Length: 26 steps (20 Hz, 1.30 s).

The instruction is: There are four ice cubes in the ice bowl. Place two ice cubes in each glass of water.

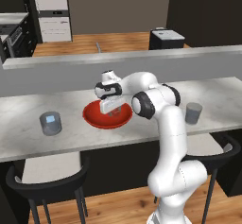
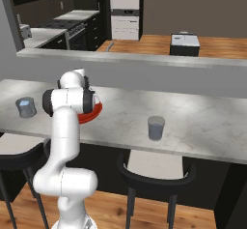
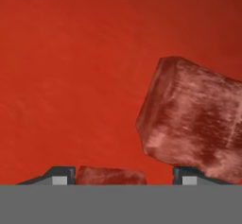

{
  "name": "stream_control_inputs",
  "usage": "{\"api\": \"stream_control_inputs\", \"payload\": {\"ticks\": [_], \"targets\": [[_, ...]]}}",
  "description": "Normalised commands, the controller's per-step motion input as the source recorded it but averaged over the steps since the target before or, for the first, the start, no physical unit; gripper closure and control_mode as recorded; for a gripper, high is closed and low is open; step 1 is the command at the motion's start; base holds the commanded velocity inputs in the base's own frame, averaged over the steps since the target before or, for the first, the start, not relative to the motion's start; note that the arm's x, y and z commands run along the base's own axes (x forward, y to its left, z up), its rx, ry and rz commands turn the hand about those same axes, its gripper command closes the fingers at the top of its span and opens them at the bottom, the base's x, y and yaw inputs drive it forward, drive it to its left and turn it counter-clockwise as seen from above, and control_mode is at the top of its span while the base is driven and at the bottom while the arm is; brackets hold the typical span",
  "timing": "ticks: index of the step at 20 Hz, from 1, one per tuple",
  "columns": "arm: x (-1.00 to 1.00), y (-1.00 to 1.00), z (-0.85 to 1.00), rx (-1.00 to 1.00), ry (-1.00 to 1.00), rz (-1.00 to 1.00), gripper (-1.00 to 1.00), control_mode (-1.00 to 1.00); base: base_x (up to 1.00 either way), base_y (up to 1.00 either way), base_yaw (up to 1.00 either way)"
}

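Observation:
The red ice bowl (image 1: 94, 116) sits mid-counter, its rim also peeking out behind the arm in the right base view (image 2: 95, 112). My gripper (image 1: 113, 109) reaches down into it. In the hand view the bowl's red floor (image 3: 71, 76) lies close below. A small ice cube (image 3: 111, 176) lies between my gripper's (image 3: 125, 178) tips, against the left fingertip (image 3: 60, 176) and apart from the right one, so the jaws stand open. A larger ice cube (image 3: 194, 119) rests just beyond the right fingertip. One glass of water (image 1: 50, 123) stands left of the bowl, another (image 1: 193, 113) right.
A raised grey ledge (image 1: 118, 57) runs behind the marble counter (image 1: 28, 142). Dark stools (image 1: 47, 176) stand under its front edge on both sides of my base. In the right base view the glasses are at the far left (image 2: 26, 107) and centre (image 2: 156, 127).

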Motion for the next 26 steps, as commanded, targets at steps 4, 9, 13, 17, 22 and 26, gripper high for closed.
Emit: {"api": "stream_control_inputs", "payload": {"ticks": [4, 9, 13, 17, 22, 26], "targets": [[0.00, 0.00, -0.23, 0.00, 0.00, 0.00, 1.00, -1.00, 0.00, 0.00, 0.00], [0.00, 0.00, -0.10, 0.00, 0.00, 0.00, 1.00, -1.00, 0.00, 0.00, 0.00], [-0.08, 0.00, 0.03, 0.00, 0.00, 0.00, 1.00, -1.00, 0.00, 0.00, 0.00], [-0.31, 0.00, 0.53, 0.00, 0.00, 0.00, 1.00, -1.00, 0.00, 0.00, 0.00], [-0.44, 0.00, 0.83, 0.00, 0.00, 0.00, 1.00, -1.00, 0.00, 0.00, 0.00], [-0.66, -0.22, 0.64, 0.00, -0.02, 0.00, 1.00, -1.00, 0.00, 0.00, 0.00]]}}
